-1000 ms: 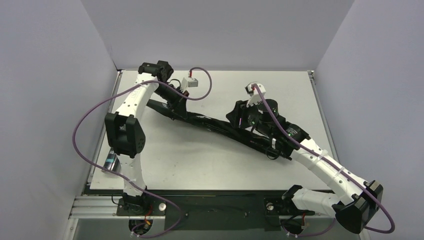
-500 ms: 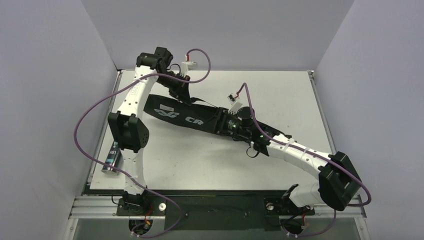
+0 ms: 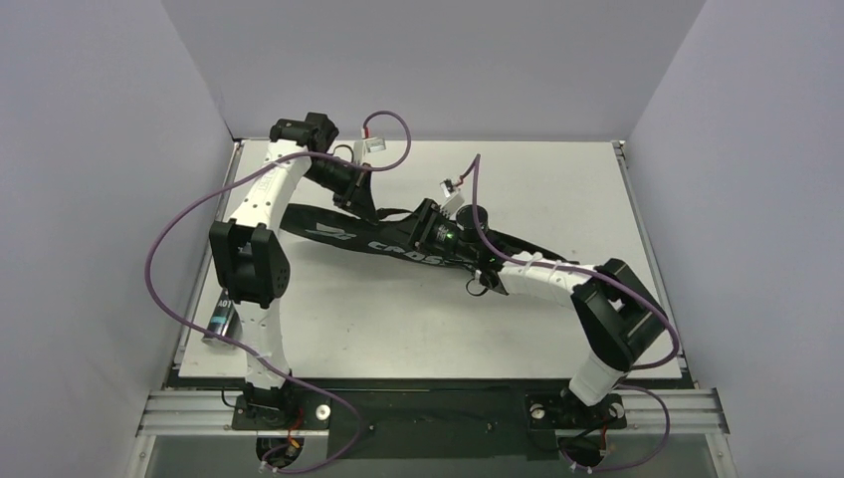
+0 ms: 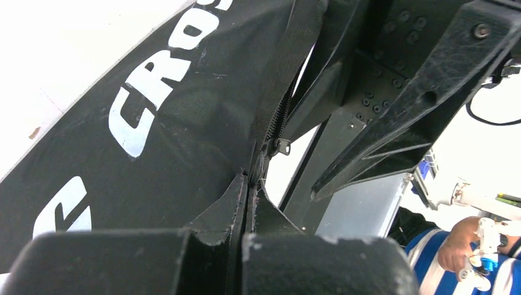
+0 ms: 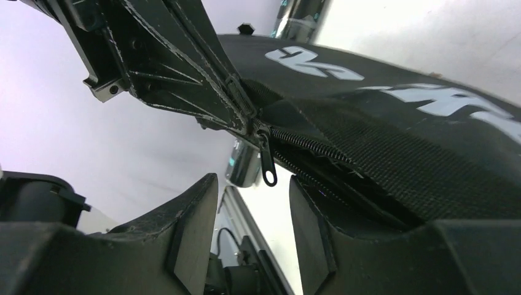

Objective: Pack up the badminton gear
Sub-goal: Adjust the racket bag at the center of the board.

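I think I am at the zipping step. The racket bag lies on the worktop. It runs across the middle of the top view, from the upper left down toward the right. I cannot see any rackets or shuttlecocks, so my guess is that they are inside the bag. The long black tube lies at the left edge of the top view, well apart from the bag, so it is not packed yet.

My left tool is pressed together and pinches the bag's edge right at the zipper line. That should keep the bag from sliding. My right tool is spread. In the right wrist view the zipper pull hangs just above the gap between the two fingers, and nothing touches it. To the right of the pull the zipper teeth look apart, so the bag seems partly open.

Next I need to bring the right tool up a little so the pull sits between the fingers, then squeeze. The pull is small and can swing, so I should go slowly. Then I can drag it along the zipper line.
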Available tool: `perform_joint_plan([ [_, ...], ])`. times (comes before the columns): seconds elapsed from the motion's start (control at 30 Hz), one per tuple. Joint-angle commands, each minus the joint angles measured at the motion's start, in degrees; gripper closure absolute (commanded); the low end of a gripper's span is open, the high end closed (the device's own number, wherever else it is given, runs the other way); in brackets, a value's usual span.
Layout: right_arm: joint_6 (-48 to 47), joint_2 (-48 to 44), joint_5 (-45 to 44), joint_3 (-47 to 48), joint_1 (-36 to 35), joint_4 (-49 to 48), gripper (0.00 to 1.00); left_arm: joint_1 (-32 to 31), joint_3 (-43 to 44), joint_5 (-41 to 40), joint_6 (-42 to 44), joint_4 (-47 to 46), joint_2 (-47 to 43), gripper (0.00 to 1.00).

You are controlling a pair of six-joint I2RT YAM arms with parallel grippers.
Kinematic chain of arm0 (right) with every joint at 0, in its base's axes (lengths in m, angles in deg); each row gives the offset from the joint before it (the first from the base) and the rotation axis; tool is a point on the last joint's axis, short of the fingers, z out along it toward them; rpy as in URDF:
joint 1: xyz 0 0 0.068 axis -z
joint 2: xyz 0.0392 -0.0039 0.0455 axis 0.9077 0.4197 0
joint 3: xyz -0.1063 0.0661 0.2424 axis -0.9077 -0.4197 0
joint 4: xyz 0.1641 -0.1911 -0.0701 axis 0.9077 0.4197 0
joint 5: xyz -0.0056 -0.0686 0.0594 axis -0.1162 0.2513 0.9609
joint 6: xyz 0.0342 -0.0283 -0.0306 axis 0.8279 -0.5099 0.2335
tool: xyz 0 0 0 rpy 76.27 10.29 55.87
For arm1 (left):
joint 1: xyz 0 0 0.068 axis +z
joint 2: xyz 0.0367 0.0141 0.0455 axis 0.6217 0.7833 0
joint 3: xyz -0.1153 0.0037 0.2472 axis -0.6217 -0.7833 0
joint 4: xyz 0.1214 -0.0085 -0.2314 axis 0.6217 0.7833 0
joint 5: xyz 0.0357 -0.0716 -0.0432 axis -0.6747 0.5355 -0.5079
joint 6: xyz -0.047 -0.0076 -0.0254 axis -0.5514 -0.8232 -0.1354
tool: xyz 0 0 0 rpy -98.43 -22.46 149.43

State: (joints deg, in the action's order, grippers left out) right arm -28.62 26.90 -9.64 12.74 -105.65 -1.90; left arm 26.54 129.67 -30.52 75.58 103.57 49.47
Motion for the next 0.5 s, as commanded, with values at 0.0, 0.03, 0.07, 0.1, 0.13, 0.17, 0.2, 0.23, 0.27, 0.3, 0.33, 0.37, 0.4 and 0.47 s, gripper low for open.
perform_joint_plan([
  [0.0,5.73,3.00,1.32,3.77,0.35,-13.11,0.58,0.02,0.67,1.41,2.04,-1.80,-3.15,1.00],
  [0.03,6.40,3.49,1.18,3.77,0.37,-14.19,0.58,0.03,0.91,1.31,2.12,-1.49,-3.08,1.00],
  [0.07,6.62,3.61,0.74,3.72,0.34,-14.62,0.58,0.03,1.44,1.28,2.39,-1.24,-2.98,1.00],
  [0.1,6.80,3.64,0.23,3.66,0.37,-15.19,0.58,-0.01,1.64,1.25,2.70,-0.78,-2.93,1.00],
  [0.13,6.82,3.64,-0.03,3.74,0.38,-15.31,0.58,0.02,1.82,1.25,2.80,-0.67,-2.93,1.00],
  [0.17,6.76,3.74,-0.55,3.75,0.34,-15.27,0.59,0.03,1.88,1.29,2.98,-0.48,-2.92,1.00],
  [0.2,6.72,3.82,-0.81,3.94,0.27,-15.26,0.60,0.03,1.86,1.48,3.12,-0.39,-2.96,1.00],
  [0.23,6.69,4.04,-1.12,4.03,0.24,-15.20,0.63,-0.01,1.85,1.62,3.35,-0.10,-3.06,1.00],
  [0.27,6.77,4.20,-1.23,4.27,0.16,-15.22,0.64,0.02,1.85,1.84,3.39,0.02,-3.12,1.00],
  [0.3,6.94,4.51,-1.25,4.51,0.10,-15.22,0.67,0.03,1.80,1.94,3.50,0.22,-3.28,1.00],
  [0.33,7.03,4.65,-1.25,4.66,-0.08,-15.12,0.69,0.03,1.78,2.06,3.55,0.31,-3.36,1.00],
  [0.37,6.98,4.84,-1.19,4.85,-0.11,-15.00,0.72,-0.01,1.74,2.09,3.63,0.38,-3.54,1.00],
  [0.4,7.01,4.95,-1.17,4.97,-0.17,-14.69,0.73,-0.02,1.80,2.05,3.66,0.39,-3.58,1.00],
  [0.47,7.15,5.29,-1.06,5.10,-0.22,-14.07,0.76,0.03,1.86,1.99,3.87,0.55,-3.81,1.00],
])
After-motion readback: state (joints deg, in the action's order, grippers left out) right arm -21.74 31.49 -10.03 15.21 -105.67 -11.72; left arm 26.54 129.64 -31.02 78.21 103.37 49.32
